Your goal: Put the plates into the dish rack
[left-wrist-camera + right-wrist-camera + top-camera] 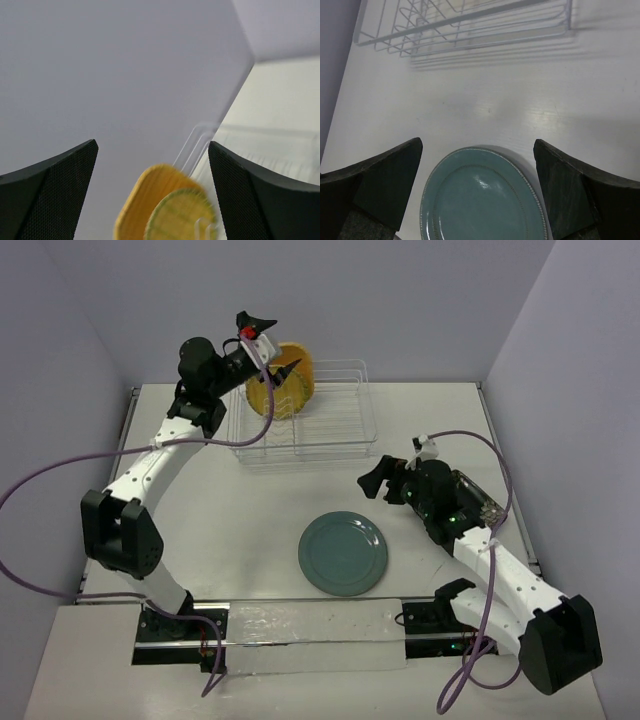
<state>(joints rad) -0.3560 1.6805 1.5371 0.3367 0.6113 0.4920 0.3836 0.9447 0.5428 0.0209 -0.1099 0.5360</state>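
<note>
The wire dish rack (335,425) stands at the back of the table. An orange-tan plate (298,362) and a small yellow grid plate (266,398) stand upright in its left end. My left gripper (272,343) is open and empty just above them. In the left wrist view both plates, orange (137,200) and yellow (182,217), show between its fingers, blurred. The teal plate (343,553) lies flat on the table. My right gripper (380,480) is open and empty, to its upper right. The right wrist view shows the plate (480,200) below the jaws and the rack (470,25) beyond. The dark floral plate lies partly hidden just right of my right gripper.
Grey walls close in the table at the back and both sides. A clear plastic strip (310,635) lies along the near edge between the arm bases. Purple cables hang from both arms.
</note>
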